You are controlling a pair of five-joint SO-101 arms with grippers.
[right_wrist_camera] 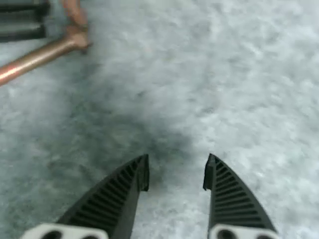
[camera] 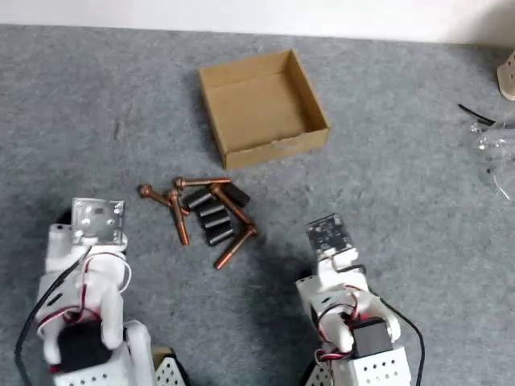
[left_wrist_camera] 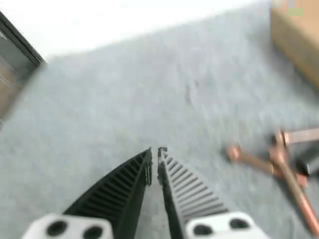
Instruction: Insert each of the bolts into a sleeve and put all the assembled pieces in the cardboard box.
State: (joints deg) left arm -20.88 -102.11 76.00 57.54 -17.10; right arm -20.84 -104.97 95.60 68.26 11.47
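Several copper bolts and several black sleeves lie in a loose pile on the grey carpet, in front of the open cardboard box. The left arm stands at the lower left of the high view, left of the pile. Its gripper is shut and holds nothing, with copper bolts off to one side and a corner of the box farther away. The right arm stands at the lower right. Its gripper is open over bare carpet, with a bolt and sleeves beyond it.
The box holds nothing. Clear plastic and black cable bits lie at the right edge of the table. A pale wall or edge runs along the far side. Open carpet surrounds the pile.
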